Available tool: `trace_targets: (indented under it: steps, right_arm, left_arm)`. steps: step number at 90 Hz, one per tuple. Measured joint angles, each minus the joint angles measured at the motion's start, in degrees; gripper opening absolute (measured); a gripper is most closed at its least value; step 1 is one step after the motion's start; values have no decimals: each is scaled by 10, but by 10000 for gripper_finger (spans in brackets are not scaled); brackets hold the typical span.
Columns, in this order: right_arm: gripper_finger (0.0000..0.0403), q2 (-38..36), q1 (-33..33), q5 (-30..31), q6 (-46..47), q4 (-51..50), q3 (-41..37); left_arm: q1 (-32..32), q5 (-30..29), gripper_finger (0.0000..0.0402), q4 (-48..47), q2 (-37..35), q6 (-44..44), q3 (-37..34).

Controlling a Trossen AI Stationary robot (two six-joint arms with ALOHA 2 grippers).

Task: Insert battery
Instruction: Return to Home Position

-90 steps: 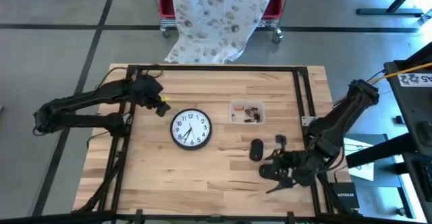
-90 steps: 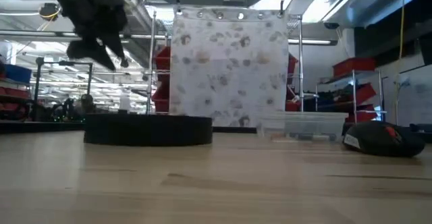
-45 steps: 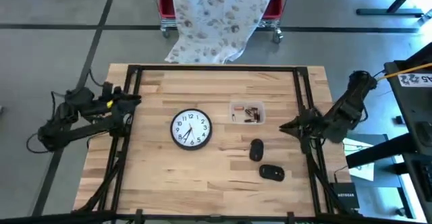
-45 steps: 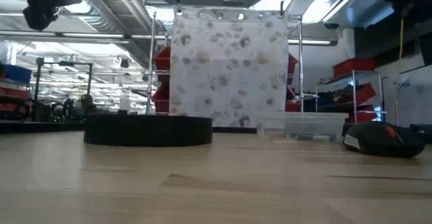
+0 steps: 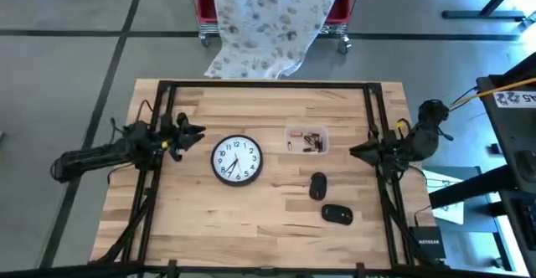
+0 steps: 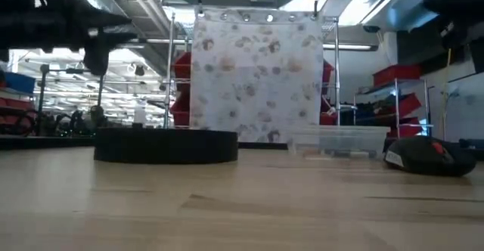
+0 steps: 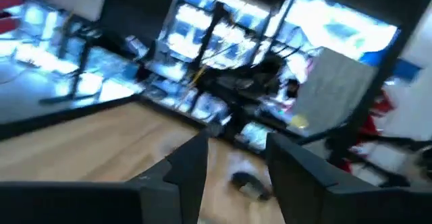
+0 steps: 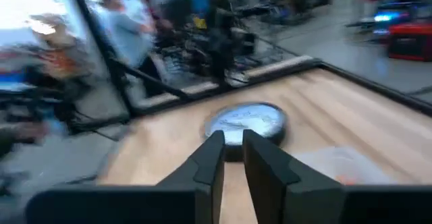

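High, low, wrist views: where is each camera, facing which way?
High view: overhead, straight down on pale wooden table; both arms show.
Low view: tabletop height, level toward round black-rimmed white wall clock; dark arm parts above.
Left wrist view: looks across the table; left gripper open.
Right wrist view: faces the clock; right gripper narrowly open.
Shared: the clock, except left wrist.

Left arm (image 5: 100, 154) lies low and stretched at the left side, pointing right. The left gripper (image 5: 188, 136) holds nothing, its fingers (image 7: 191, 170) spread wide. Right arm (image 5: 414, 140) is folded at the right side, pointing left. The right gripper (image 5: 358, 152) holds nothing, its fingers (image 8: 211, 160) parted by a narrow gap.
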Motion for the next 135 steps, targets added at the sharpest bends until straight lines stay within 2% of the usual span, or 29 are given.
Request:
trace_targets:
  steps: [8,17,25,39,48,58,73,90,106,121,135]
  right_arm:
    - [40,0,-12,2,-13,15,-6]
    - [40,1,-29,23,-26,12,-32]
    - [40,0,-49,65,-26,45,-62]
    - [40,0,-79,71,-25,94,-120]
    - [40,9,-97,50,-47,130,-124]
    - [40,10,-127,30,-112,208,-133]
    - [40,10,-213,-76,-194,335,-166]
    - [40,13,-342,-155,-184,312,-166]
    - [40,13,-435,-221,-157,271,-166]
    - [40,16,-475,-224,-157,268,-166]
    - [40,16,-482,-225,-157,268,-166]
  left_arm:
    - [-23,-38,133,-56,3,18,-1]
    - [-48,-64,133,-59,7,32,-1]
    - [-61,-72,133,-56,6,45,-1]
    - [-71,-75,133,-70,6,52,-1]
    - [-71,-76,133,-77,15,46,-1]
    - [-74,-74,133,-77,25,43,-1]
    - [-74,-75,133,-77,42,38,-1]
    - [-74,-76,133,-77,53,35,-1]
    - [-74,-76,133,-77,54,34,-1]
    - [-74,-82,133,-76,55,26,-1]
    - [-72,-100,133,-73,55,128,-1]
